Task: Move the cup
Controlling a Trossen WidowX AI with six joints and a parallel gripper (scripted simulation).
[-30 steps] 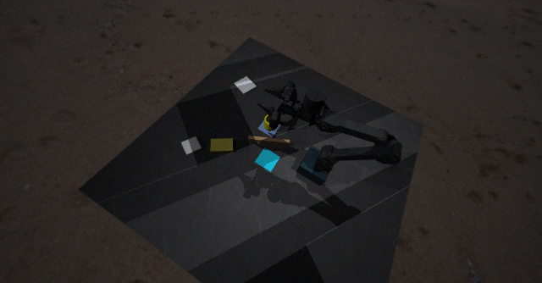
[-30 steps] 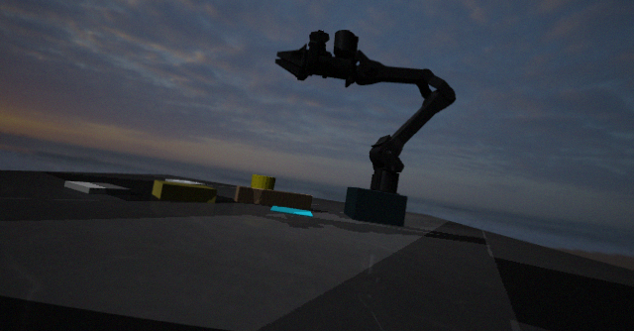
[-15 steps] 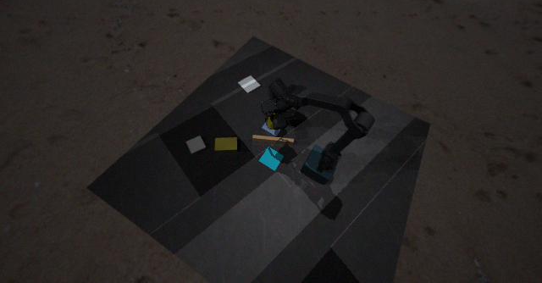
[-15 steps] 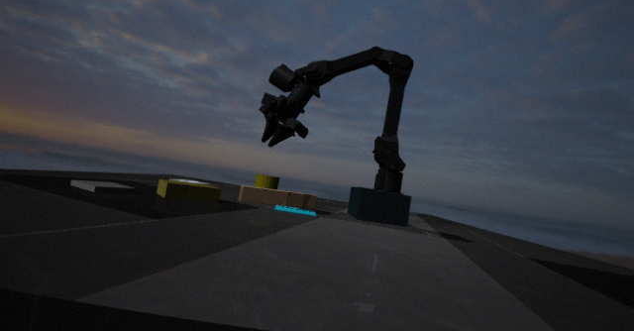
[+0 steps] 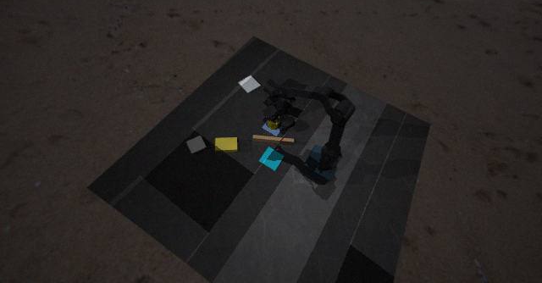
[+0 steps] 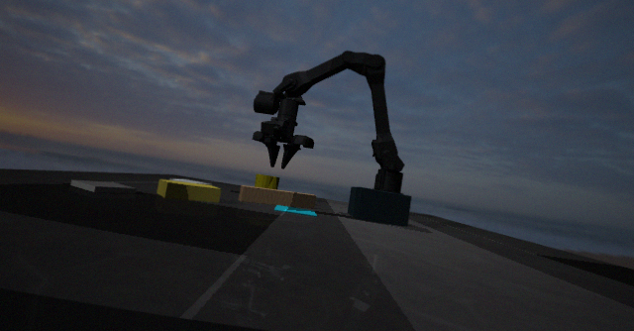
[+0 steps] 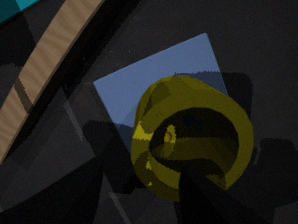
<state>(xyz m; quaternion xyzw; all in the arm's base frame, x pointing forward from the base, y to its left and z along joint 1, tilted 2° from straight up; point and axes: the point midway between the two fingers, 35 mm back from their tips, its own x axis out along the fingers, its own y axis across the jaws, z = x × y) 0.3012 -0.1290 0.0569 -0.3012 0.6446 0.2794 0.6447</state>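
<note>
The yellow cup [image 5: 273, 124] [image 6: 266, 180] [image 7: 242, 137] stands upright on the blue pad [image 5: 275, 133] [image 7: 165, 60]. Inside it, in the wrist view, an orange marble [image 7: 168, 136] and dim blue and green marbles show. The other pad, cyan [image 5: 275, 163] [image 6: 297, 211] [image 7: 15, 10], is bare, on the far side of the wooden bar from the cup. My gripper [image 6: 277, 166] [image 7: 141, 171] is partly open and empty. It points down, its tips above the cup's rim in the exterior view. In the wrist view one fingertip overlaps the cup's opening and the other is left of the cup.
A wooden bar [image 5: 273, 139] [image 6: 267, 195] [image 7: 50, 50] lies between the two pads. A yellow block [image 5: 226, 144] [image 6: 188, 191] and a grey slab [image 5: 196, 144] [image 6: 101, 187] lie off to one side. A white slab [image 5: 249, 84] lies farther back, beyond the cup.
</note>
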